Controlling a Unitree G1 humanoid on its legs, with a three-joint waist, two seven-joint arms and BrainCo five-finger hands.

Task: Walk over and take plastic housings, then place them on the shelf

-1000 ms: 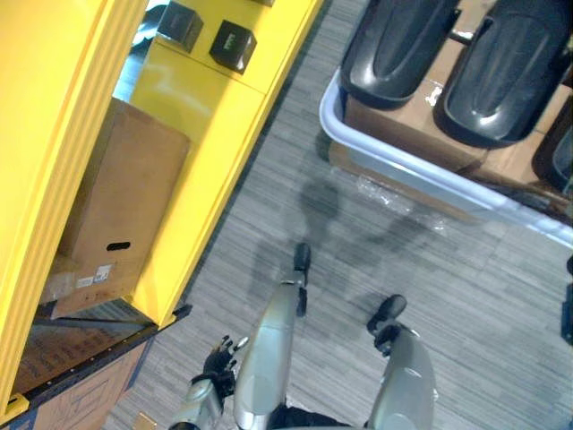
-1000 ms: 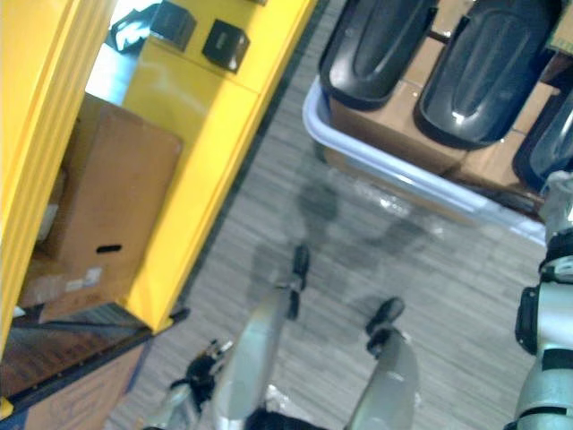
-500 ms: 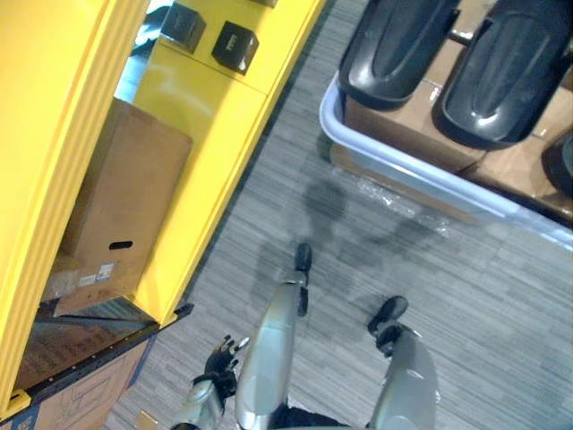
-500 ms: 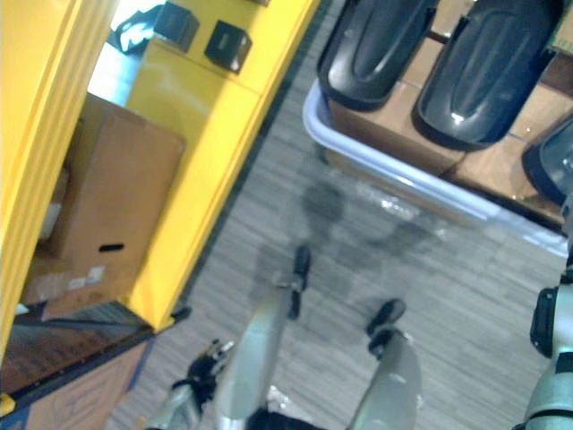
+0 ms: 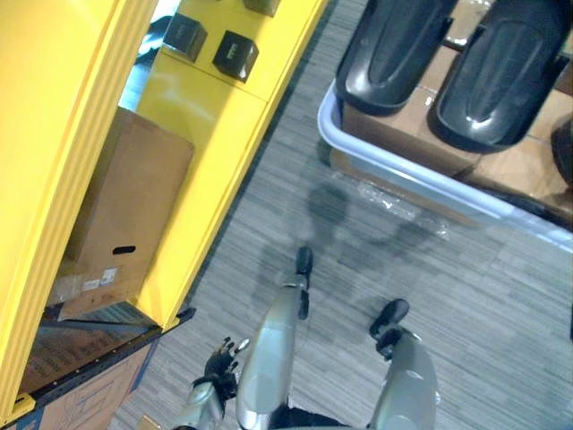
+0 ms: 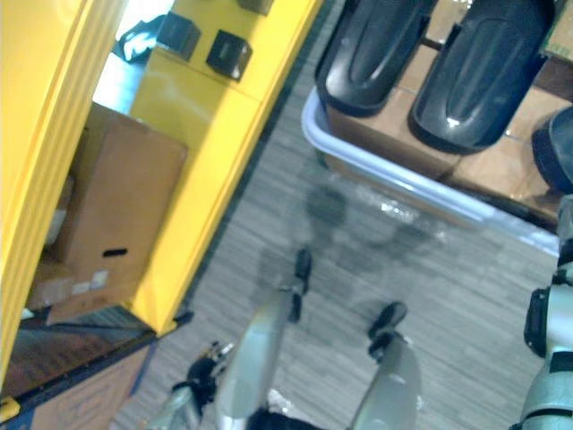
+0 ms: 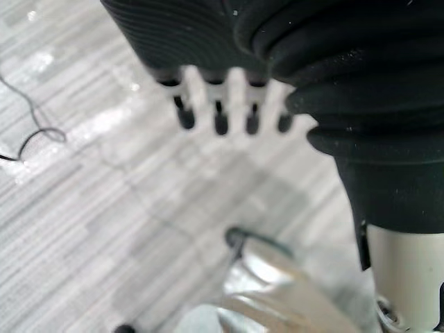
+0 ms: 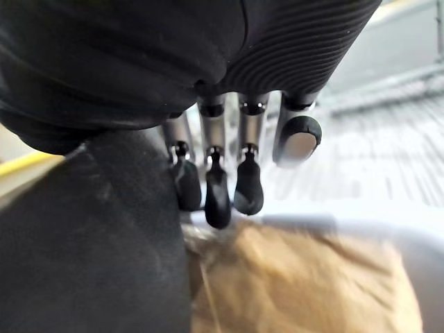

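Two black plastic housings (image 5: 394, 45) (image 5: 497, 72) lie side by side on brown cardboard (image 5: 394, 125) inside a pale blue tray (image 5: 403, 166) on the floor, ahead and to the right. A third housing (image 6: 555, 148) peeks in at the right edge. My right hand (image 8: 216, 187) hangs just above the tray's rim (image 8: 361, 215) and the cardboard, its fingers closed on a black housing (image 8: 90, 243). My left hand (image 5: 218, 365) hangs low at my left side, fingers (image 7: 220, 114) loose over the grey floor, empty.
A yellow shelf unit (image 5: 206, 107) runs along the left. A large cardboard box (image 5: 125, 206) sits on its lower level and two small black boxes (image 5: 235, 55) (image 5: 183, 36) on a higher one. Another carton (image 5: 89, 403) stands below. Grey carpet (image 5: 358, 224) separates shelf and tray.
The whole view has drifted slightly, so shelf and tray sit a little differently in the picture. My right arm shows a bit lower at the right edge. My right hand has taken hold of a black housing; the left is empty.
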